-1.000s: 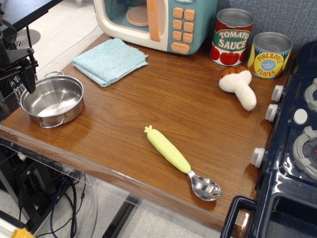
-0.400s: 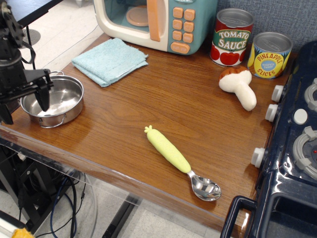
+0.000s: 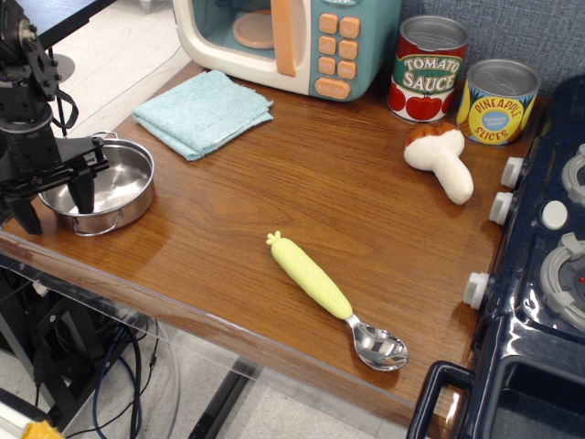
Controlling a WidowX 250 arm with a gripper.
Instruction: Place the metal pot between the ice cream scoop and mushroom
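Stainless steel glints at the left end of a wooden counter (image 3: 302,183), where the metal pot (image 3: 99,186) sits near the front edge with its 2 wire loop handles showing. The black gripper (image 3: 53,201) hangs over the pot's left rim, its 2 fingers spread apart: one finger (image 3: 84,189) points down inside the bowl, the other stands outside the wall, so the rim lies between them without being pinched. The ice cream scoop (image 3: 334,298) lies diagonally near the front of the counter, yellow-green handle toward the pot, metal bowl toward the toy stove (image 3: 539,302) at right. The mushroom (image 3: 441,158) lies tipped over farther back, just in front of 2 tins, tomato sauce (image 3: 429,69) and pineapple slices (image 3: 496,101). A folded blue cloth (image 3: 203,112) rests before a toy microwave (image 3: 288,41).
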